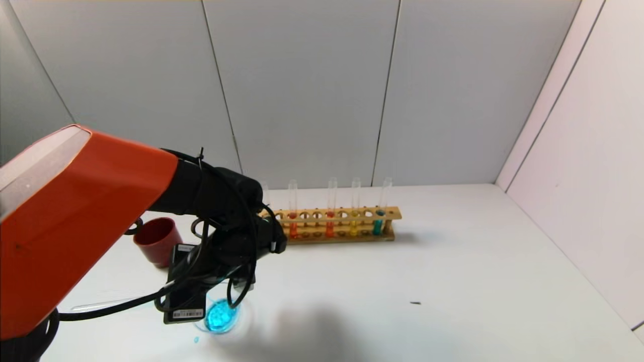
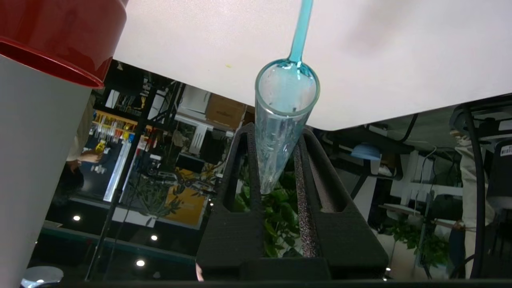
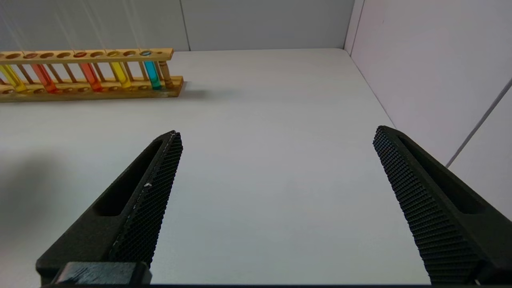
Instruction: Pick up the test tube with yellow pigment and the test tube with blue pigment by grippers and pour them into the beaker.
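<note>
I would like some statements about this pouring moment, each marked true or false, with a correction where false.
1. The left tool holds a test tube from which blue liquid runs out. True.
2. The beaker holds yellow liquid. False: its liquid is blue.
3. The right tool grips a tube. False: it is open and empty above the table.
4. A dark red cup stands on the table. True.
5. The wooden rack is empty. False: several tubes stand in it.
</note>
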Robot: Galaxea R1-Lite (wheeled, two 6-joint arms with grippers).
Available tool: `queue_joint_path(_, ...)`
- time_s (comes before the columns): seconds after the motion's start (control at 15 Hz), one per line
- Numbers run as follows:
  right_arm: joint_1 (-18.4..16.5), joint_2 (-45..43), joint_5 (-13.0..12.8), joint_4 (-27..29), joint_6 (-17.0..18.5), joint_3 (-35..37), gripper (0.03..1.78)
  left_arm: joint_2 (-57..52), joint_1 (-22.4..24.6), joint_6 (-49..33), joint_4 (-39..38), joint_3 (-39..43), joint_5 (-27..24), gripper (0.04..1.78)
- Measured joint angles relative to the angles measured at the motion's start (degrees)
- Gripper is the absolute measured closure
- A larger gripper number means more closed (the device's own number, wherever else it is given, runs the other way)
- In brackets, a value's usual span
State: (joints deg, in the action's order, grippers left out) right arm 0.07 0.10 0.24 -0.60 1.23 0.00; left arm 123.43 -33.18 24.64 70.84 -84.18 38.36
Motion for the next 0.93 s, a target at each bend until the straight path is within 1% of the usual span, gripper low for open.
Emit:
queue_joint_path(0.4, 0.0, 0.0, 0.0, 0.0, 0.0, 0.0, 0.07, 2.4, -0.6, -0.1, 1.9, -1.5, 0.7, 1.53)
queue_joint_path(0.67, 0.0, 0.0, 0.0, 0.0, 0.0, 0.0, 0.07, 3.8, -0.7, -0.2, 5.9, -4.5, 0.8, 1.53)
queue_joint_path(0.93, 0.0, 0.0, 0.0, 0.0, 0.0, 0.0, 0.07, 4.6, -0.8, -0.2, 6.7, -6.1, 0.9, 1.53)
